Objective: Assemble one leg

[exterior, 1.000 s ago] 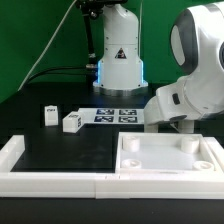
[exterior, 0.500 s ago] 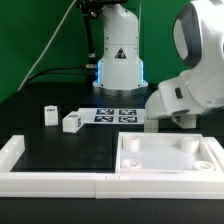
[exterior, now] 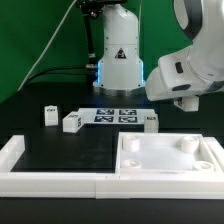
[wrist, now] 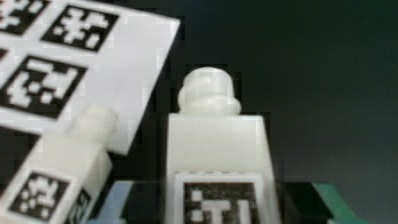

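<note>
In the wrist view a white leg (wrist: 217, 135) stands between my gripper's (wrist: 222, 200) jaws. Its marker tag faces the camera and its rounded peg end points away. The dark fingers (wrist: 135, 196) sit against its two sides, so the gripper is shut on it. A second leg (wrist: 64, 165) lies close beside it, partly over the marker board (wrist: 71, 60). In the exterior view one leg (exterior: 151, 121) rests by the marker board (exterior: 115, 116). Two more legs (exterior: 49, 115) (exterior: 72, 122) lie toward that view's left. There the arm's body (exterior: 188, 72) mostly hides the jaws, but the held leg shows just below it.
A large white square slab (exterior: 168, 156) with corner holes lies at the front on the exterior view's right. Long white border rails (exterior: 50, 180) run along the front and the left. The robot's base (exterior: 118, 55) stands behind the marker board.
The arm has risen. This has uncovered the leg by the marker board. The two legs on the left have not moved.
</note>
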Available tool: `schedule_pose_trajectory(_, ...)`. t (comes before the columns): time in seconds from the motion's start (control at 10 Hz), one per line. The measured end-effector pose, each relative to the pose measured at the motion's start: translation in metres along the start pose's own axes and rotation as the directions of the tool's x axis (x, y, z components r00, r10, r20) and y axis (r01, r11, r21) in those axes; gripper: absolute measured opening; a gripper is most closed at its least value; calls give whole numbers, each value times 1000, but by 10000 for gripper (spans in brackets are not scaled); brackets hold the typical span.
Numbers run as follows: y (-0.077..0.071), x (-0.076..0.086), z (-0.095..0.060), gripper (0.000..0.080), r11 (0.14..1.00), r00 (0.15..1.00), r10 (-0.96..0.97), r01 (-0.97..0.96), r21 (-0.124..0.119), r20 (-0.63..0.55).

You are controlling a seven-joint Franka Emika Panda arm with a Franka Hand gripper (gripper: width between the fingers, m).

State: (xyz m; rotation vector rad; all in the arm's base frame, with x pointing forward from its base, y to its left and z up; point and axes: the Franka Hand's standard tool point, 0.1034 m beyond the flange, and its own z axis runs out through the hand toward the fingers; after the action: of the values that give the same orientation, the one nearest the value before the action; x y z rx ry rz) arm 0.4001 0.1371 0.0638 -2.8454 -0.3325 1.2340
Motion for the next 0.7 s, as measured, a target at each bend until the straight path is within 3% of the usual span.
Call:
schedule_pose_trajectory(0.4,6,8,-11,290,999,903,14,-26,-22,-429)
schedule_pose_trajectory(0.6,11,-4,-27,290,996,811,70,-84,3,-581)
schedule_pose_trajectory(0.7,13,1,-38,290,997,746,67,-81,9,-662)
